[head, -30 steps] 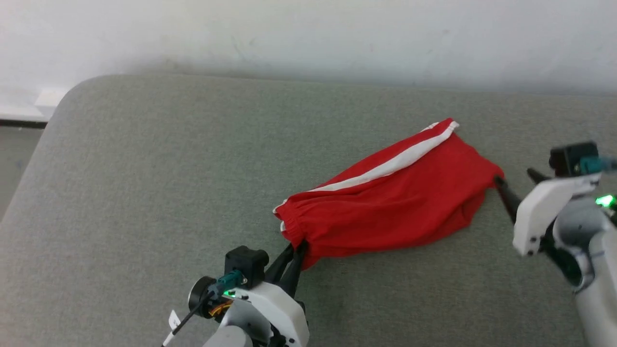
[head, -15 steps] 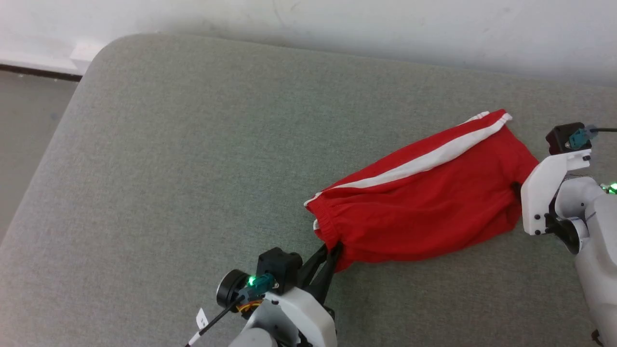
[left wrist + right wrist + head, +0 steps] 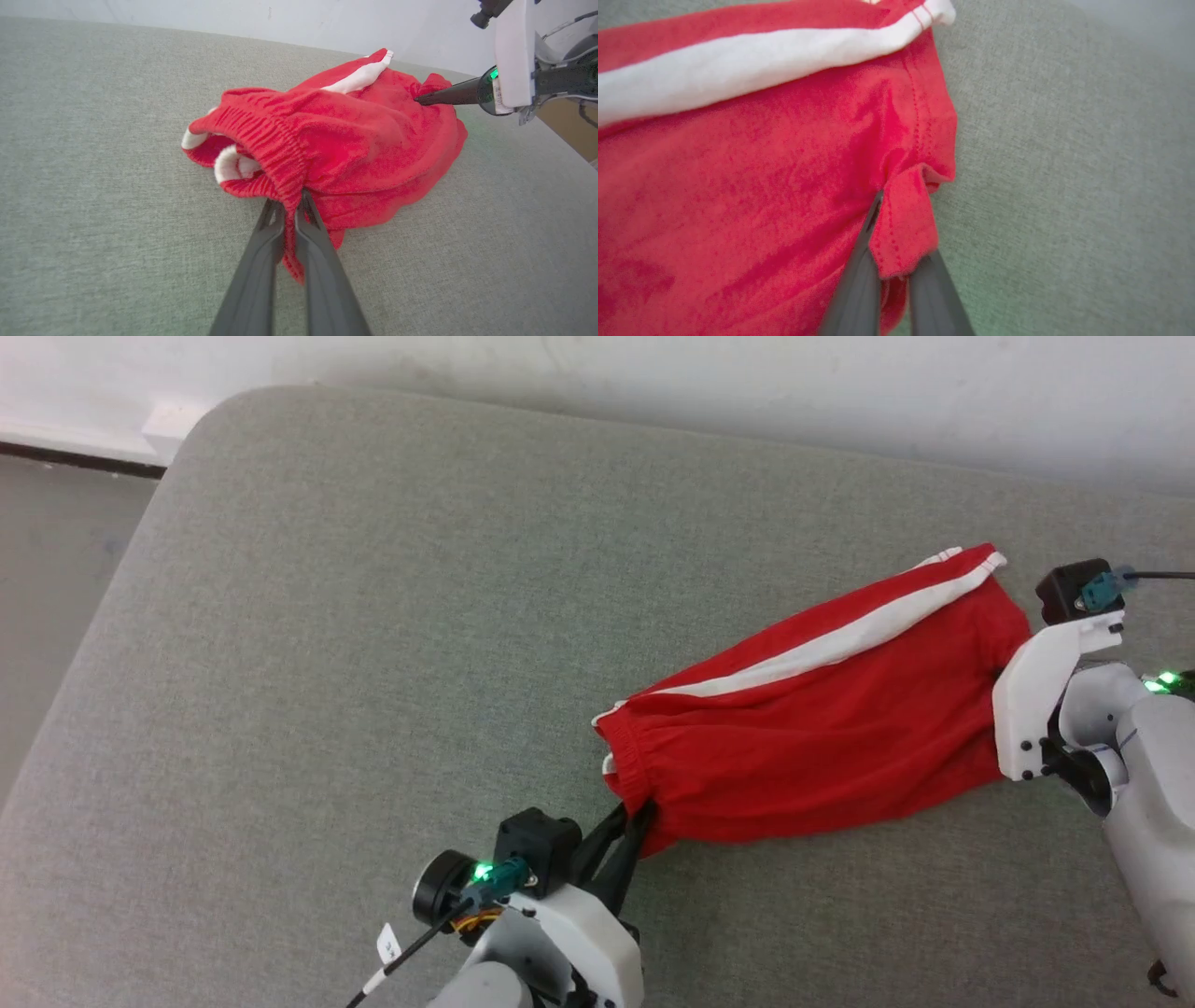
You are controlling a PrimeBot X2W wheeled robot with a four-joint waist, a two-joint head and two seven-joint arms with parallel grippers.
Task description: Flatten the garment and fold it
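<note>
**Both hands pinched onto the red garment**

Nearest me, my left hand [image 3: 292, 207] is closed tight on the gathered waistband [image 3: 271, 140], a little red cloth hanging out below the fingertips. From that grip the garment [image 3: 822, 728] lies bunched on the grey padded surface [image 3: 373, 616], running away to my right with its white stripe [image 3: 840, 644] along the far edge. At its far end my right hand [image 3: 896, 242] is nipped shut on a folded tab of the red hem. Beyond stands a pale wall [image 3: 747, 392].
</note>
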